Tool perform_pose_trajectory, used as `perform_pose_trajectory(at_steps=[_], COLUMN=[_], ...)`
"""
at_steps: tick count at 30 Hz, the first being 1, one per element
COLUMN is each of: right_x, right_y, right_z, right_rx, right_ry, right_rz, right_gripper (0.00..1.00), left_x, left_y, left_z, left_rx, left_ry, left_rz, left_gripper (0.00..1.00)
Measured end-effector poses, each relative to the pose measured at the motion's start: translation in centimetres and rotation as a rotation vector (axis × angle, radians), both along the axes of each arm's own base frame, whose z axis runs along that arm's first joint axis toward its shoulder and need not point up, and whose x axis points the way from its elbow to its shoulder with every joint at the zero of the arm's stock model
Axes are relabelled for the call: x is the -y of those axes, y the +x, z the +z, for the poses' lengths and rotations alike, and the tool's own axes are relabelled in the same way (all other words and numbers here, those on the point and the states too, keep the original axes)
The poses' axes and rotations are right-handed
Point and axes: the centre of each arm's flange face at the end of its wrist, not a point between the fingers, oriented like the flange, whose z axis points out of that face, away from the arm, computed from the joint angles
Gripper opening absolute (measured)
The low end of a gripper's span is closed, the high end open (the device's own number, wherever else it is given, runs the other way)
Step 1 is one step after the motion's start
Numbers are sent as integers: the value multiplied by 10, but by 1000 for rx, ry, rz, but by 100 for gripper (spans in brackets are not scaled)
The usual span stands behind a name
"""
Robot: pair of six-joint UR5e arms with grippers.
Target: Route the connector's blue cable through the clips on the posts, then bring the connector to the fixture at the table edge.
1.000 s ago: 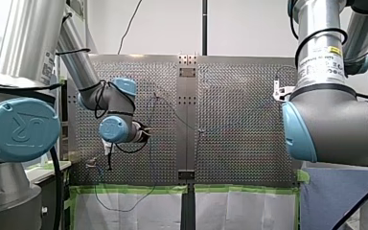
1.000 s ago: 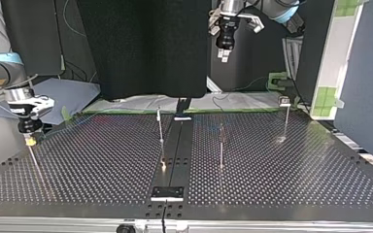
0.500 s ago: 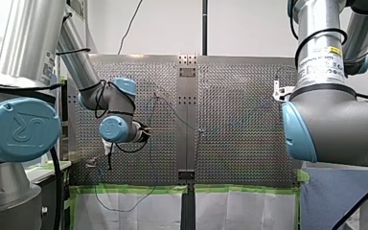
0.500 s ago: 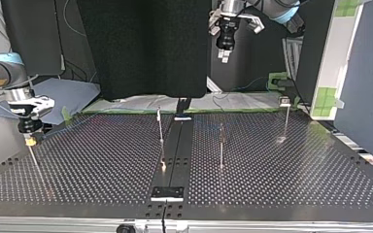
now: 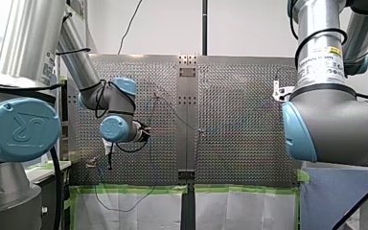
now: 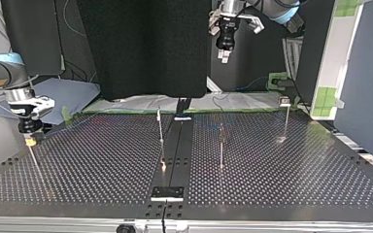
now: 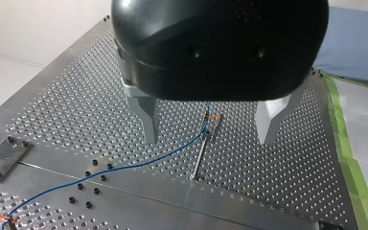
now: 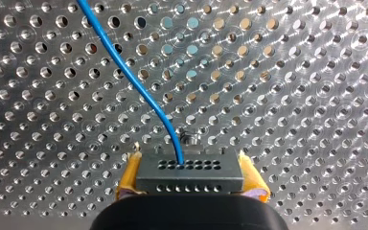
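Note:
In the right wrist view my right gripper point(image 8: 190, 186) is shut on the grey connector point(image 8: 189, 168), with a yellow pad on each side of it. The blue cable point(image 8: 139, 86) leaves the connector and runs off over the perforated plate. At the top view's left that gripper point(image 6: 29, 141) hangs just above a thin post point(image 6: 35, 162). My left gripper point(image 7: 208, 140) is open, high over a post point(image 7: 202, 151) whose clip point(image 7: 213, 118) carries the blue cable point(image 7: 139, 163). In the top view it point(image 6: 223, 54) hangs well above the table at the back.
Three more thin posts point(image 6: 161, 127) point(image 6: 221, 148) point(image 6: 285, 121) stand on the perforated table point(image 6: 102, 165). A small plate point(image 6: 167, 192) sits on the centre rail at the near edge. A white bracket point(image 5: 278, 89) shows at the front view's right. Green tape point(image 5: 134, 189) lines one edge.

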Motion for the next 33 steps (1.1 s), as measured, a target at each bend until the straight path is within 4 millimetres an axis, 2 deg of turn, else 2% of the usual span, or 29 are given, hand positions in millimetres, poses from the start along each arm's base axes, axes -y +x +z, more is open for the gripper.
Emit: perform_pose_trajectory(at_steps=[9,11,12,13,14,15,16,17,18,20,21,22,23,24,26,28,29,33], right_x=[0,0,0,0,0,0,0,0,0,0,0,0,0,0,0,0,0,0], right_y=[1,1,1,1,1,1,1,1,1,0,0,0,0,0,0,0,0,0], right_z=[0,0,0,0,0,0,0,0,0,0,-1,-1,-1,-1,-1,-1,-1,-2], right_rx=[-2,-3,-3,-4,-4,-5,-5,-5,-5,-5,-6,-6,-6,-6,-7,-7,-7,-7], right_ry=[1,1,1,1,1,1,1,1,1,1,1,1,1,1,2,3,3,5], right_rz=[2,0,-1,-1,-2,-3,-4,-5,-5,-8,-9,-10,-11,-11,-12,-12,-12,-13], right_gripper=[0,11,11,16,24,24,28,36,36,45,45,52,56,56,68,68,73,76], left_x=[0,0,0,0,0,0,0,0,0,0,0,0,0,0,0,0,0,0], left_y=[0,0,0,0,0,0,0,0,0,0,0,0,0,0,0,0,0,0], left_z=[0,0,0,0,0,0,0,0,0,0,0,0,0,0,0,0,0,0], left_rx=[-1,-1,-1,-1,-1,-1,-1,-1,-1,0,-1,-1,-1,-1,-1,-1,-1,-1], left_ry=[0,0,0,0,0,0,0,1,0,0,0,0,0,1,1,0,0,1], left_rz=[0,0,0,0,0,1,0,0,0,1,0,0,0,0,1,0,0,0], left_gripper=[100,100,100,100,100,100,100,100,100,100,100,100,100,100,100,100,100,100])
